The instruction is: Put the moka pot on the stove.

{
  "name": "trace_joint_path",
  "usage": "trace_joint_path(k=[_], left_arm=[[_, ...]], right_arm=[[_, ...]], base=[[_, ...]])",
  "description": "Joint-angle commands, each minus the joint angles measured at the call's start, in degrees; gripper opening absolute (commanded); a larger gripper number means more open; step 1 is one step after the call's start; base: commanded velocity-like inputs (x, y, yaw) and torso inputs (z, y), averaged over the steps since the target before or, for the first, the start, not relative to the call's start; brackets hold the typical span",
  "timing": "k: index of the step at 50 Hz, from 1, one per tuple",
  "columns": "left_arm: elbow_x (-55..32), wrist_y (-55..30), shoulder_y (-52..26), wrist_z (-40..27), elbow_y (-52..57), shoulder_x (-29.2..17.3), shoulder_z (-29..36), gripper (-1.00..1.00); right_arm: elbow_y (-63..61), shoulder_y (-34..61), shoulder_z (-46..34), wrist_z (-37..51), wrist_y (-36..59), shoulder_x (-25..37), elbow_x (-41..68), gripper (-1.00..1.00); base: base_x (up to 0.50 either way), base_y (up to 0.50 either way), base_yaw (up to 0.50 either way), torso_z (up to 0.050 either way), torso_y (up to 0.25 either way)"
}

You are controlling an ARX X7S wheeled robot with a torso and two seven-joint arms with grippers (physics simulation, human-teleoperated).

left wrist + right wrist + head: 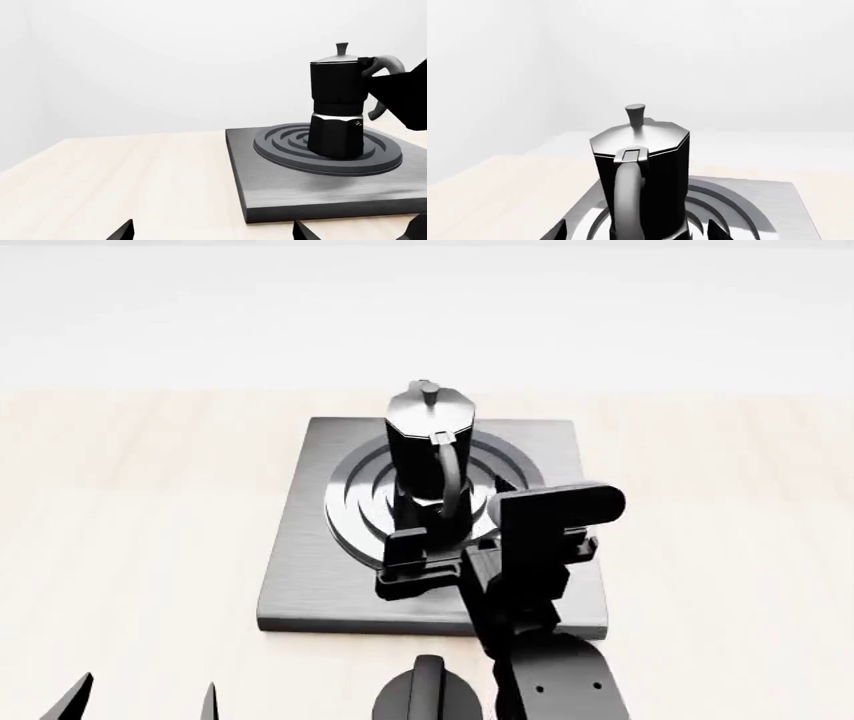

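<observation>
pot: the moka pot (pixel 430 445) is standing upright on the burner (pixel 358 502), which is the raised ringed disc on the stove (pixel 300 575). From the left wrist cam its base looks fully on the rings, a bit off the burner's centre, not hanging over the edge.

stove: flat on the tabletop (pixel 134 530), pot roughly mid-slab, so placement-wise I'd say this is basically done.

right pincer: the right pincer (pixel 434 545) sits right at the pot's handle (pixel 627 200), on the robot's side of the pot. The right wrist cam shows a fingertip on each side of the handle, so the jaws look apart, but I honestly can't tell if they're touching it or already clear.

left pincer: the left pincer (pixel 212 232) is well away from the stove, only its tips poke into frame, spread apart, holding nothing.

knob: a black knob (pixel 427 695) sits near the stove's front edge, just beside the right arm.

risk 1: if the fingers still pinch or brush the handle and the arm pulls back, the pot gets dragged or tipped. It's tall with a narrow waist, so I'd guess it topples easily.

risk 2: lifting straight up could hook a fingertip under the handle's curve.

risk 3: the retreating arm could bump the knob.
</observation>
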Motion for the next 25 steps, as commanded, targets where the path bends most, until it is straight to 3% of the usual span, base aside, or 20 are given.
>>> trace_joint_path(k=[1, 8, 25], left_arm=[[-0.2, 0.9, 0.0, 0.0, -0.3, 0.4, -0.4, 1.0], [-0.1, 0.9, 0.0, -0.1, -0.4, 0.3, -0.3, 1.0], [-0.2, 1.0, -0.1, -0.2, -0.4, 0.2, -0.1, 1.0]], right_arm=[[-20.3, -6.9, -2.8, 7.3, 3.2, 6.1, -0.2, 1.0], [-30.7, -9.8, -3.4, 11.0, 4.9, 9.6, -0.4, 1.0], [-42.7, -13.0, -2.9, 15.6, 5.0, 14.3, -1.0, 1.0]], base=[[0.0, 0.0, 0.0, 0.0, 0.0], [0.0, 0.0, 0.0, 0.0, 0.0], [0.0, 0.0, 0.0, 0.0, 0.0]])
